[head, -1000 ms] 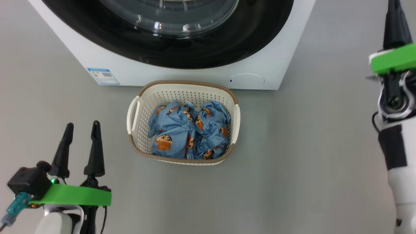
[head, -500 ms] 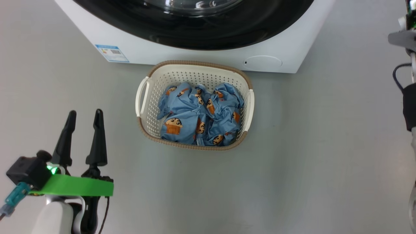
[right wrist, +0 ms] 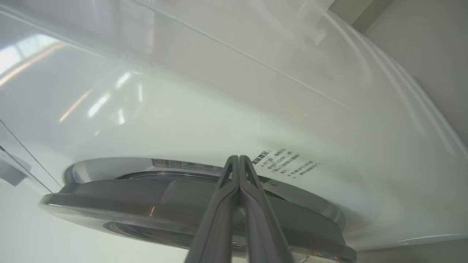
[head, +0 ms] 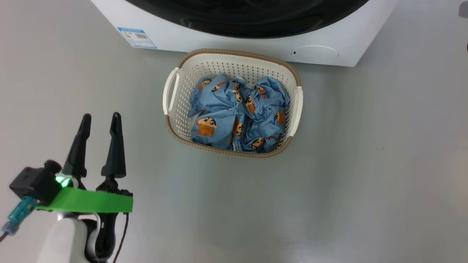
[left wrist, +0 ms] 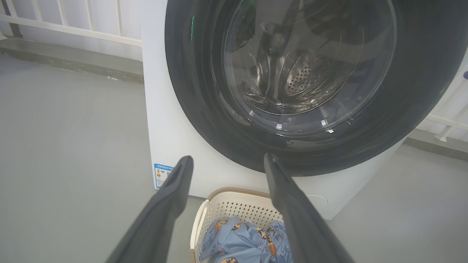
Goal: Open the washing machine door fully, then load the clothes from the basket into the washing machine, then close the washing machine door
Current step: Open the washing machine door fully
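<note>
My left pincer [head: 101,115] hangs open and empty at the lower left of the head view, fingers pointing up over the grey floor [head: 365,182]. The basket [head: 234,153] stands on that floor ahead of it and to its right, well apart, with the clothes [head: 237,113] bunched inside below the rim. The basket's far side is just beside the foot of the washer [head: 164,33], which carries a blue sticker [head: 137,37] low on its front. From the head I get the door [head: 248,18] as a black arc along the top edge.

The left wrist camera gives me far more of it: the wide black rim, the glass bowl and, through the glass, the drum [left wrist: 307,75]. There the door lies above my two spread fingers, the basket and clothes sit low between them, and a white railing [left wrist: 73,31] runs behind the washer.

My right pincer [right wrist: 238,157] is closed, finger against finger, with nothing between. Its camera looks along the washer's white front and catches the door edge-on, a dark disc under a bright ring [right wrist: 109,166]. The fingertips end over that ring, next to some small printed text [right wrist: 285,164]. Whether they touch the washer I cannot tell.
</note>
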Robot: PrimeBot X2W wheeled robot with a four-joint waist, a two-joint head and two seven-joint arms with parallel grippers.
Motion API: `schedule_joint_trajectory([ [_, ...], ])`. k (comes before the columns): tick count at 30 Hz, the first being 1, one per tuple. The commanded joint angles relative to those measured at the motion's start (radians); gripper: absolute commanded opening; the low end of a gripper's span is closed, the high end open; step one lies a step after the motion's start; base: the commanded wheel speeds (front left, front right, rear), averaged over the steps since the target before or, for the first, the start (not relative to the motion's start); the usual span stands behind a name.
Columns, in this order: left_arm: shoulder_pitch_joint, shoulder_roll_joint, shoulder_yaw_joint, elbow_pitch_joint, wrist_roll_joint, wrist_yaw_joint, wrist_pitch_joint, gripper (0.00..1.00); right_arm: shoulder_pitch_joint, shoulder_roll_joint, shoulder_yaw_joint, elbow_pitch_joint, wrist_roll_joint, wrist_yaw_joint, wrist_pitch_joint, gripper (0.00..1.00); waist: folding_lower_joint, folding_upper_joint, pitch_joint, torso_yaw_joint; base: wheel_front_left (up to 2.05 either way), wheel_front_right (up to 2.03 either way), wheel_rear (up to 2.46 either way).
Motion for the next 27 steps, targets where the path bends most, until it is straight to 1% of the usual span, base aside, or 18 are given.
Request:
schedule_joint_trajectory([
  [1, -0.028, 0.027, 0.031, -0.028, -0.008, 0.001, -0.006, 1.0, -0.032, 0.018, 0.014, -0.031, 0.013, 0.005, 0.016, 0.0, 0.0, 0.0, 0.014, 0.011, 0.0, 0.0, 0.0],
  [6, -0.038, 0.02, 0.025, -0.024, -0.014, 0.001, -0.006, 1.0, -0.063, 0.026, 0.048, -0.07, 0.057, 0.005, 0.086, 0.0, 0.0, 0.0, 0.028, 0.024, 0.0, 0.0, 0.0],
  [10, -0.04, 0.016, 0.022, -0.02, -0.017, 0.001, -0.006, 1.0, -0.093, 0.019, 0.071, -0.07, 0.053, 0.005, 0.101, 0.0, 0.0, 0.0, 0.033, 0.035, 0.0, 0.0, 0.0],
  [20, -0.044, 0.002, 0.026, -0.005, -0.018, 0.001, -0.006, 1.0, -0.158, 0.026, 0.141, -0.023, 0.025, 0.005, 0.144, 0.0, 0.0, 0.0, 0.032, 0.05, 0.0, 0.0, 0.0],
  [27, -0.032, 0.0, 0.04, 0.01, -0.013, 0.001, -0.006, 1.0, -0.152, 0.048, 0.208, 0.006, 0.013, 0.005, 0.204, 0.0, 0.0, 0.0, 0.0, 0.04, 0.0, 0.0, 0.0],
])
